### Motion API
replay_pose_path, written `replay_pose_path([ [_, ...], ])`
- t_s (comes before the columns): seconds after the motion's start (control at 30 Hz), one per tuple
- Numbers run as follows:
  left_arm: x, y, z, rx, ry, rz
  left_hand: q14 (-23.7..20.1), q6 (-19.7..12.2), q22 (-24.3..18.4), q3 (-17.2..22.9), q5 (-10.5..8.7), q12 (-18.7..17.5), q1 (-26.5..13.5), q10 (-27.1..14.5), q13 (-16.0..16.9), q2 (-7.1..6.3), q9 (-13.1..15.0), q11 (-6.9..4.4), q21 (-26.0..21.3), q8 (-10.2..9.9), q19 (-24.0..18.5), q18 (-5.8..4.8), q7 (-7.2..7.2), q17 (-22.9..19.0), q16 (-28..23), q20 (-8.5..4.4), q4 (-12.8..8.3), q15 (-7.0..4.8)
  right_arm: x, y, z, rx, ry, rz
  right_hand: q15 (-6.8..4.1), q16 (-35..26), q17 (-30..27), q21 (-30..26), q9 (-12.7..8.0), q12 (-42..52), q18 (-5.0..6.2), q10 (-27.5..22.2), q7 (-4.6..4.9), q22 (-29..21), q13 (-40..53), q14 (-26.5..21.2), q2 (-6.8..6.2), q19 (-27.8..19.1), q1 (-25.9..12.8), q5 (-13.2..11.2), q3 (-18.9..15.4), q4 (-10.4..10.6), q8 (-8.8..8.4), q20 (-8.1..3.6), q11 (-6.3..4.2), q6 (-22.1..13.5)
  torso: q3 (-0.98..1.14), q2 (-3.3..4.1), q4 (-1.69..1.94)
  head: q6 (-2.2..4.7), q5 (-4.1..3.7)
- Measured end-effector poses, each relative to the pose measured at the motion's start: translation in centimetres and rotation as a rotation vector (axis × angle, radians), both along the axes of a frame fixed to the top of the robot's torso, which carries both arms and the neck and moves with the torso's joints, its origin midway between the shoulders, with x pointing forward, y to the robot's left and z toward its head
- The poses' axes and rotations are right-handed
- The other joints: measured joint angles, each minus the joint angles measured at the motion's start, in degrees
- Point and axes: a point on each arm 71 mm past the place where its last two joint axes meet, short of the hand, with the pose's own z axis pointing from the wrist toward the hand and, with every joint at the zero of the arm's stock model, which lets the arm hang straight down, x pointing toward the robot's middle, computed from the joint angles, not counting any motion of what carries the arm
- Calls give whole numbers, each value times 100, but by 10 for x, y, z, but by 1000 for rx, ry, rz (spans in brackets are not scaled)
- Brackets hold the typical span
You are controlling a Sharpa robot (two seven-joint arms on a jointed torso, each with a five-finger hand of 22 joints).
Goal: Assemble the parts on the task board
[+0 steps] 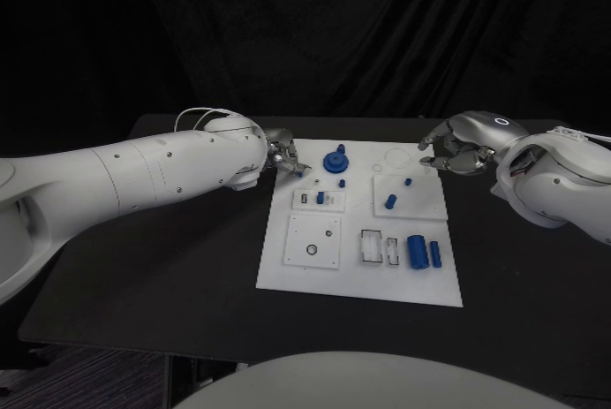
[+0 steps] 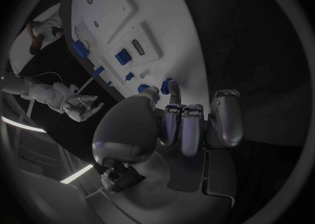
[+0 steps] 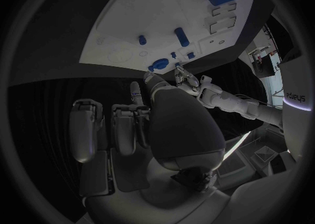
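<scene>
The white task board (image 1: 363,276) lies in the middle of the black table. A blue gear-shaped part (image 1: 336,161) stands near its far edge. Small blue parts (image 1: 392,200) sit in the middle plates, and two blue cylinders (image 1: 417,251) lie near its right edge. My left hand (image 1: 285,155) hovers at the board's far left corner, a little left of the gear, holding nothing. The left wrist view has the gear (image 2: 165,84) just past my fingertips (image 2: 175,100). My right hand (image 1: 449,153) hangs by the far right corner, fingers apart, nothing in it. The gear (image 3: 159,64) appears beyond it.
Bare black table (image 1: 178,276) lies on both sides of the board. A white plate with two holes (image 1: 314,241) and an empty slot (image 1: 371,247) take up the board's near half.
</scene>
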Motion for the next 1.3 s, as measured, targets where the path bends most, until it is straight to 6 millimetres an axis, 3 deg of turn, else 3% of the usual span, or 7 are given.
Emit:
replay_pose_path([
  [0.17,0,0,0,-2,0,-3,0,0,0,94,299,-1,63,0,0,4,0,0,-1,-48,0,0,0,0,0,0,1,0,0,0,0,1,5,-1,0,0,0,0,0,0,0,0,0,0,0,0,18,0,-18,0,0,0,0,0,0,0,-1,1,0,0,12],
  [0.3,0,0,-1,-3,1,-5,0,0,-1,228,718,0,222,0,0,-68,0,0,-29,-88,0,1,0,0,0,0,-22,0,0,0,-1,6,12,-4,0,0,0,0,0,0,0,0,0,0,0,0,24,0,-24,0,0,0,0,0,0,0,-1,1,0,0,13],
  [0.6,0,-1,-1,-3,3,-8,0,0,-1,528,1247,-23,421,0,0,-211,-1,0,-78,-143,-21,0,0,0,0,-21,-44,0,1,0,-1,14,23,-9,0,0,0,0,0,0,0,0,0,1,-1,0,24,0,-24,0,0,0,0,0,0,0,-1,1,1,0,19],
  [1.07,-2,2,-1,-6,4,-10,0,13,-2,1154,1174,-45,625,0,0,-395,4,0,-116,-166,-20,0,-9,0,0,-21,-80,0,1,-1,-2,17,29,-13,0,0,0,0,-5,0,0,0,0,4,-1,0,47,0,-1,0,24,-24,0,0,0,0,0,1,2,0,27],
  [1.3,-9,5,-1,-20,3,-21,0,66,-2,1451,1240,-66,620,0,-1,-519,4,0,-133,-167,-20,0,-40,0,0,-20,-118,0,0,-3,-2,17,31,-18,0,0,0,0,-4,0,-1,0,0,3,-1,0,47,0,-1,0,24,-24,0,0,0,0,1,0,5,0,21],
])
